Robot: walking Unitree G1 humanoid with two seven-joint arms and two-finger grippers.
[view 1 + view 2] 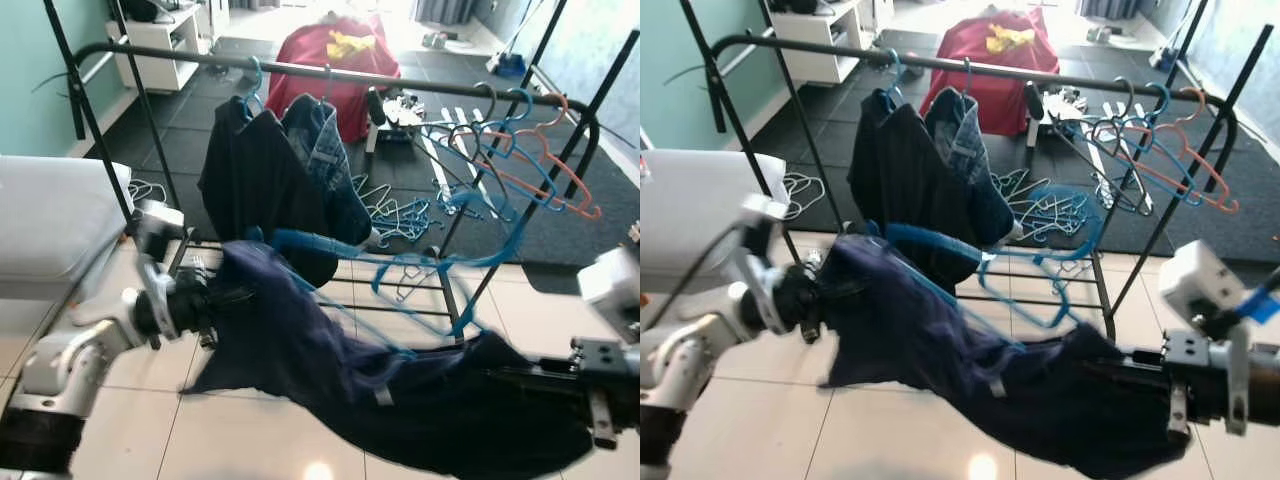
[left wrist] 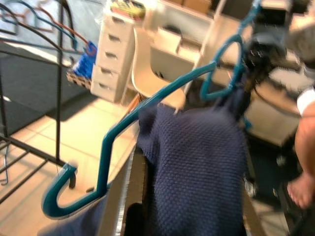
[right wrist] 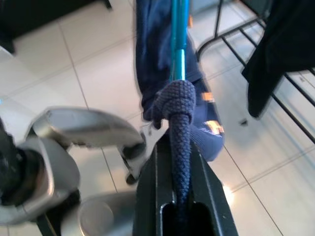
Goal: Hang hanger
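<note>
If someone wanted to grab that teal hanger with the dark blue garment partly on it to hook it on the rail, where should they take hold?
Probably the bare teal arm just below the hook of the teal hanger, coming from the side away from the dark blue garment. That stretch is uncovered, slim enough for jaws to close around, and keeps the hook free to drop over the rail.

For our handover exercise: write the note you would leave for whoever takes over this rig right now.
Left claw: shut on the navy garment, at its left end.
Right claw: shut on the garment's other end, low on the right.
The teal hanger has only its right end in the garment, which is held stretched between both arms in front of the rack.
Done: garment on the hanger's right end only, lifted off the floor.
Left: get the hanger's left end into the garment, raise it and hook the hanger on the rail, probably in the gap between the hung jackets and the empty hangers.
</note>
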